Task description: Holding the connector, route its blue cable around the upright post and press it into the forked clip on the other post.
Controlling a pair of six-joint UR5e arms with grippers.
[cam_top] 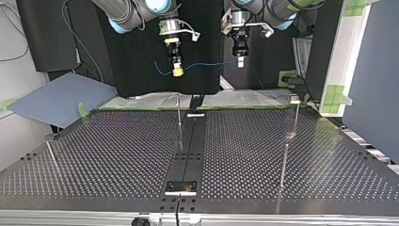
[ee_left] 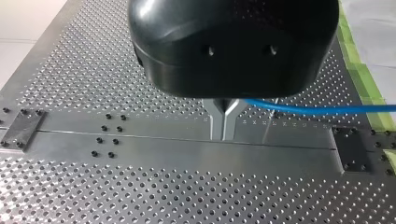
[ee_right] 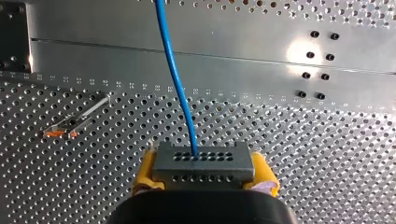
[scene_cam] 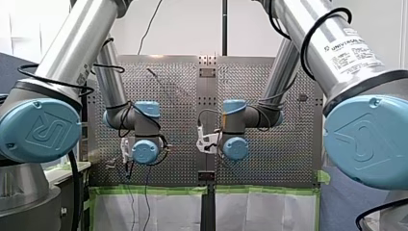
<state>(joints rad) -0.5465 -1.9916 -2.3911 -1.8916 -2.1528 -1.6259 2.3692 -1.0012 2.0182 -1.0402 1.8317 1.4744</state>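
Perforated counter [cam_top: 117,155] lies well below both hands. My right hand [cam_top: 177,70] clamps the connector [ee_right: 203,162] between yellow pads [ee_right: 144,170]; my left hand [ee_left: 224,122] pinches its blue cable [ee_right: 176,79], strung between them. Lower together, keeping tension; the upright post [cam_top: 179,120] stands under my right hand, the clip-topped post [cam_top: 295,113] outward of my left.

The connector [ee_right: 201,163], a grey block with two rows of holes, is held aloft over the table. Its blue cable [ee_right: 175,79] leaves one hole and sags in mid-air. It hangs clear of the thin upright post [cam_top: 179,117] at the middle of the table's far edge in the top view, and of the block-topped post [cam_top: 294,99] near the far right corner.
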